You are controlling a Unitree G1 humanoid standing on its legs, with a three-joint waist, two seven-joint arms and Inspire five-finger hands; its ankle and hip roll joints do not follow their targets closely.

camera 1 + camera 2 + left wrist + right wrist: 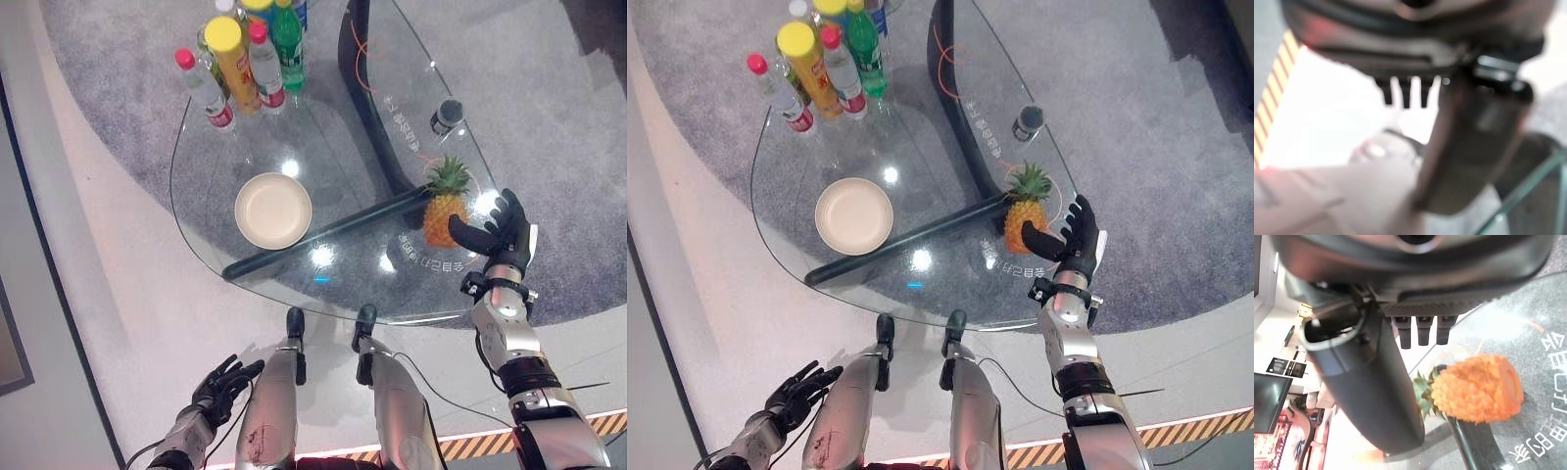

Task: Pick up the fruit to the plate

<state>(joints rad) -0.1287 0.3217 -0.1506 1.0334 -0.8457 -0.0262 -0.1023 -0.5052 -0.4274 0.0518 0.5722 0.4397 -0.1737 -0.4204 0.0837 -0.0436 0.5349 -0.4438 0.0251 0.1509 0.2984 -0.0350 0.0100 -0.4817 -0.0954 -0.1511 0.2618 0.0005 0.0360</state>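
Your right hand (507,235) spread, holding nothing | pineapple (444,206) on its side just to its left | plate (273,210) further left | left hand (223,384) relaxed, low, far.

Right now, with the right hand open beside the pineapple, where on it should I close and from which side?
Grip the pineapple round its orange body, below the leafy crown, coming from the robot's right, where the open right hand already faces it. It seems to lie on its side on the glass table, and its body looks free; the spiky leaves would likely slip or bend.
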